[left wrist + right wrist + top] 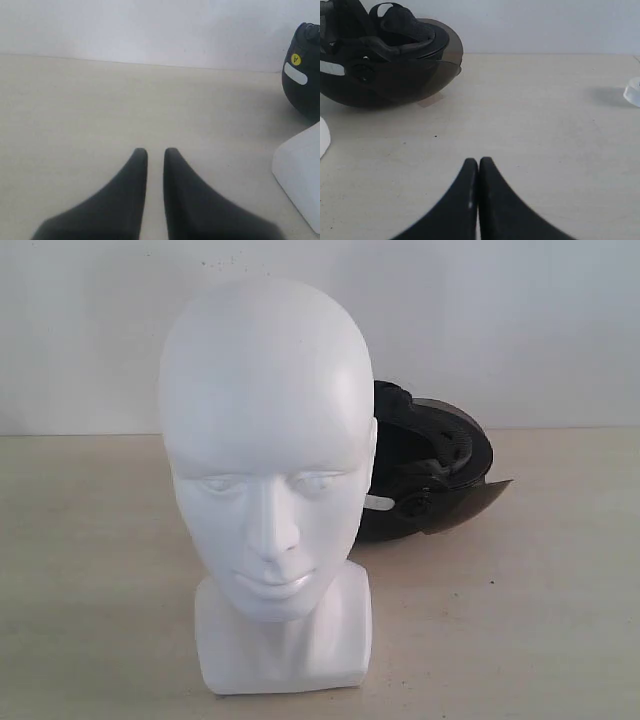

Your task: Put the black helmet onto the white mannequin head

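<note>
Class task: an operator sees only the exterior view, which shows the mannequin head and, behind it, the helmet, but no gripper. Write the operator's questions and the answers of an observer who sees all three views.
Operator: How does the right gripper stand?
Observer: The right gripper is shut, holds nothing and is apart from the black helmet.
Operator: And the left?
Observer: The left gripper is slightly open and empty, apart from the white mannequin head.
</note>
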Robot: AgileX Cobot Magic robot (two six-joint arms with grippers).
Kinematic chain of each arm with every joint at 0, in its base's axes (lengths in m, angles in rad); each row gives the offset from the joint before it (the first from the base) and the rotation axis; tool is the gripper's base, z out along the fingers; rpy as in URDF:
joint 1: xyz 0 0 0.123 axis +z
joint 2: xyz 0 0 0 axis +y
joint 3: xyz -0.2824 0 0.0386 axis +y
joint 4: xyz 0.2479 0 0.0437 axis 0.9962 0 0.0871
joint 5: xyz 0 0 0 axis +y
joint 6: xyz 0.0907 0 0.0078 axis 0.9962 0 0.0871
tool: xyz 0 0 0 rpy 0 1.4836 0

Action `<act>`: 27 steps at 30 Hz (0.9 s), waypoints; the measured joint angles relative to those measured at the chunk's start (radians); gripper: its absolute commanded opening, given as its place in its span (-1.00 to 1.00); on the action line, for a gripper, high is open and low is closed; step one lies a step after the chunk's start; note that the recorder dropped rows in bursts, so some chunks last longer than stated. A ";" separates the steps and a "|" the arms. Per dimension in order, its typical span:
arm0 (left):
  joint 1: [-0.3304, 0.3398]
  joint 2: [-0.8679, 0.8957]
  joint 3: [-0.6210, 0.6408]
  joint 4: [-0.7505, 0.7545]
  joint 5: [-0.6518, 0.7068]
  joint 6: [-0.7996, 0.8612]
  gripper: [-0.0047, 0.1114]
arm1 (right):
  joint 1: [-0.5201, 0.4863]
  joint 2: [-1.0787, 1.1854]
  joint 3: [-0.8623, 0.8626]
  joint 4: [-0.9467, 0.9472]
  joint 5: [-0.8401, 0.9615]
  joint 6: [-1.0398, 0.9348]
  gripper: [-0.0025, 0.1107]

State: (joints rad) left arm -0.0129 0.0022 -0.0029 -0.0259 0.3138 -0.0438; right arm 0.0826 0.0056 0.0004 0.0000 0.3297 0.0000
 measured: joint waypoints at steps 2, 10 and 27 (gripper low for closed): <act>0.000 0.000 0.000 0.000 0.000 0.000 -0.70 | 0.000 0.000 0.000 0.000 0.000 0.000 -0.96; 0.000 0.000 0.000 0.000 0.000 0.000 -0.70 | 0.000 0.000 0.000 0.000 0.000 0.000 -0.96; 0.000 0.000 0.000 0.000 0.000 0.000 -0.70 | 0.000 0.000 0.000 -0.019 -0.066 -0.129 -0.96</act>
State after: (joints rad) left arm -0.0129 0.0022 -0.0029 -0.0259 0.3138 -0.0438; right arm 0.0826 0.0056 0.0004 -0.0192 0.2633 -0.1289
